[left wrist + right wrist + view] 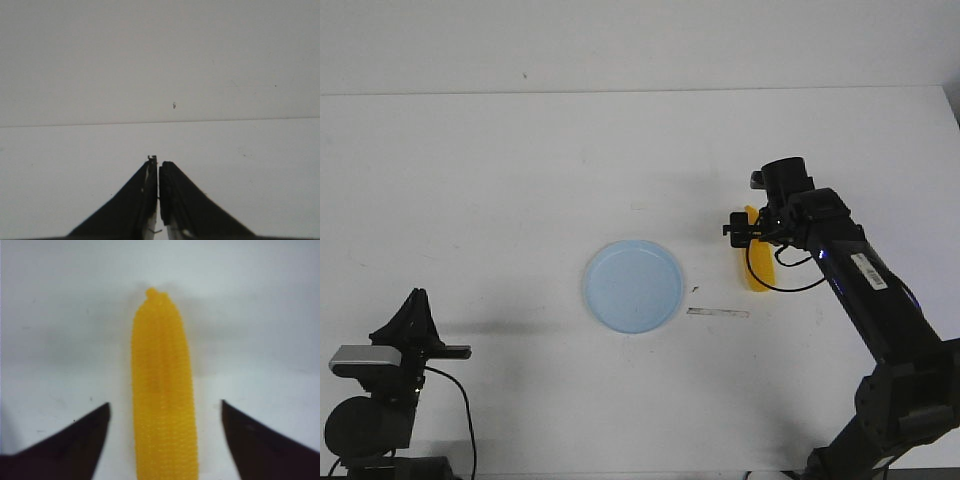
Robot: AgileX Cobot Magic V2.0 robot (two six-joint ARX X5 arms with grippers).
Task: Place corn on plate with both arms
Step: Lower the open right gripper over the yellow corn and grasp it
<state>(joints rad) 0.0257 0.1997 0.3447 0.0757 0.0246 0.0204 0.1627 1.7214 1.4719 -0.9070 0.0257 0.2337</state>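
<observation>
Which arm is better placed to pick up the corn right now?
The right. The right gripper is open with the corn lying between its fingers, not yet gripped. The left gripper is shut and faces bare table, far from the corn.

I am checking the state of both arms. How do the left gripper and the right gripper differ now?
The left gripper is shut and holds nothing; the right gripper is open with the corn between its fingers. The left one sits far from the plate, near the table edge; the right one is over the corn beside the plate. Both are black.
</observation>
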